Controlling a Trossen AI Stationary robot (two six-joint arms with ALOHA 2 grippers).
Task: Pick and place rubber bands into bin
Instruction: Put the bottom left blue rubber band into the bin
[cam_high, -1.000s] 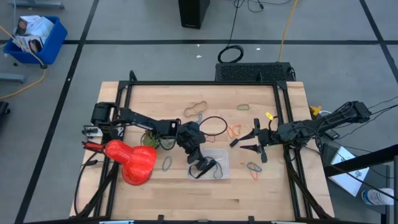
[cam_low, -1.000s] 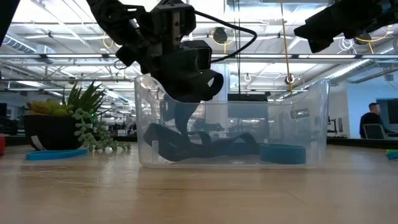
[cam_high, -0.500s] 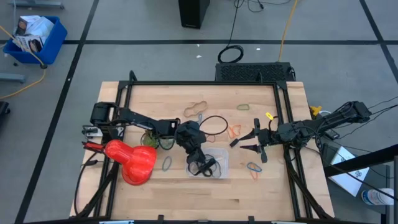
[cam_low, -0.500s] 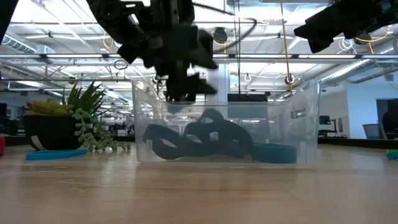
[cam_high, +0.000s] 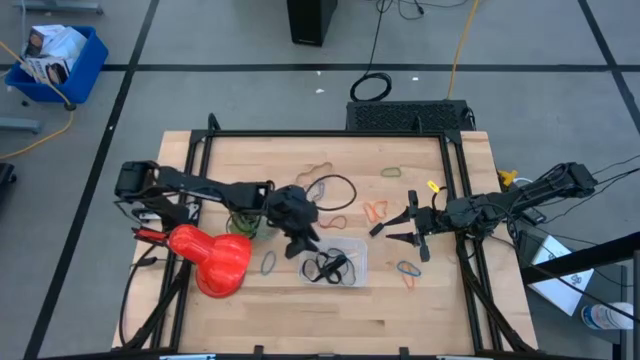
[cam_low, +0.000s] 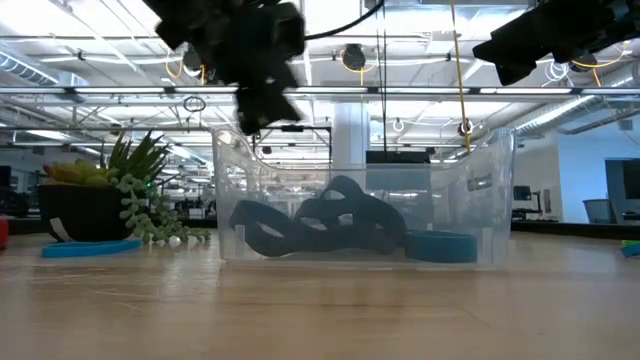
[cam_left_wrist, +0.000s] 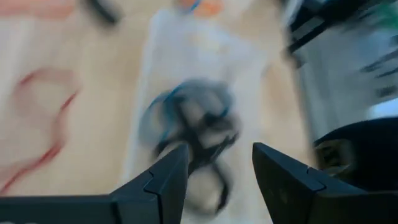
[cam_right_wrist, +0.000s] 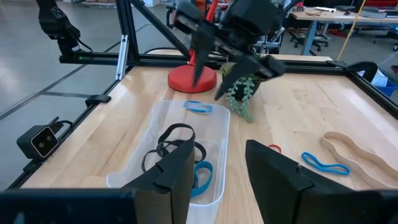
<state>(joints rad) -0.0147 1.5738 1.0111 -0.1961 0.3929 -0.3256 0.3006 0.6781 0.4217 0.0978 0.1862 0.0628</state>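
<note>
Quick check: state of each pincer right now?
Left pincer: open, holding nothing, beside the bin.
Right pincer: open, empty.

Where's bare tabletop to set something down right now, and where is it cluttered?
Free: the near strip in front of the bin, and the far left corner beyond the left gripper. Crowded: middle of the table, with rubber bands scattered from the far side toward the right gripper; the red object fills the near left.

You have the bin (cam_high: 336, 264) near the table's (cam_high: 440, 310) front middle, with several rubber bands (cam_high: 330, 266) lying in it. The left gripper (cam_high: 300, 243) hangs just beside the bin's left edge. The right gripper (cam_high: 403, 230) waits to the bin's right, well apart.
</note>
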